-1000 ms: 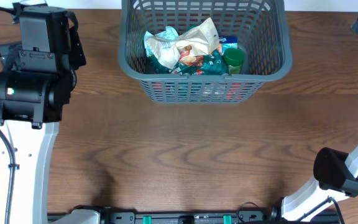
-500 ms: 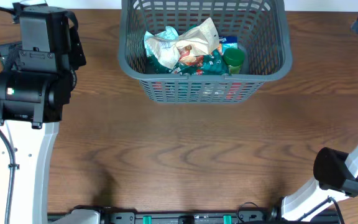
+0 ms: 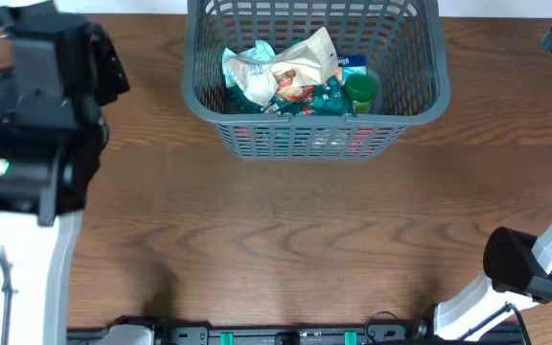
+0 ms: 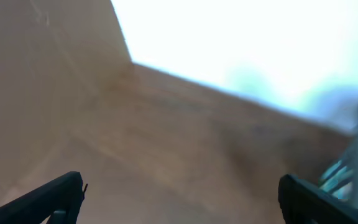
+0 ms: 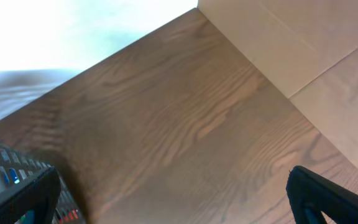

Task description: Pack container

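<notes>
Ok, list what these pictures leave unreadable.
Overhead: items low in the container are buried under the top packets.
Left wrist view: blurred; the container at the right edge is a smear.
Wrist views: left tool and right tool show fingertips only, cut by the bottom edge.

One container (image 3: 314, 115), one table (image 3: 286, 240), two arms (image 3: 32, 172).
</notes>
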You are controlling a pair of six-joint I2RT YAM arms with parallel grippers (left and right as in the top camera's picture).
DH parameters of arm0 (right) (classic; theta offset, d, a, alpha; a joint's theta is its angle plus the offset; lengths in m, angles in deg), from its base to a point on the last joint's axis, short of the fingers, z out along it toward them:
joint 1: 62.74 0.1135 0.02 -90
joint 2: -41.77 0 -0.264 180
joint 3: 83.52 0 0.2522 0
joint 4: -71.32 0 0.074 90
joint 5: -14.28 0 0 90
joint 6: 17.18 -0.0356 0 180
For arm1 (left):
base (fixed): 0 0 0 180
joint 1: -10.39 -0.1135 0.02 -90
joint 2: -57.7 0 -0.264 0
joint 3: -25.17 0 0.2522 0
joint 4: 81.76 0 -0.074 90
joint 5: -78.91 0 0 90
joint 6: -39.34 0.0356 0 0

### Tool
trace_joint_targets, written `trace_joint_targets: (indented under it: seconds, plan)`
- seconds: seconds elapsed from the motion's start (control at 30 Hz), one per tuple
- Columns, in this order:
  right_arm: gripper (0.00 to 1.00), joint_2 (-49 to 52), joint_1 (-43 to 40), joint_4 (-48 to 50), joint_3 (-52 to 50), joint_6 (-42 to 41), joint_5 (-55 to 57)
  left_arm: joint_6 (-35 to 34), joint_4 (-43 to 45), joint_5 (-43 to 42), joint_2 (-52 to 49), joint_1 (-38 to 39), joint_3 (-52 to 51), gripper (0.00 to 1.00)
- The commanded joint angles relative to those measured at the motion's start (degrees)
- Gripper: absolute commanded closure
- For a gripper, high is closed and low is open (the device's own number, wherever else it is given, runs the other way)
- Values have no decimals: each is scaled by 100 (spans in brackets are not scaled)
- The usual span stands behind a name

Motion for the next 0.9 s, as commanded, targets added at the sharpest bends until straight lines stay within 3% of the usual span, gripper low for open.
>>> trace_joint_targets:
  seconds: [0.0, 0.37, 0.87]
  plan:
    - [1, 15, -31, -22, -7, -72, 22, -758, 212, -122, 638, -20, -85, 1]
    - [1, 15, -31, -22, -7, -74, 22, -1097, 492, -122, 2146, -20, -1088, 1]
    - [1, 15, -31, -22, -7, -72, 22, -2949, 1080, -323, 3523, -20, -3482, 1]
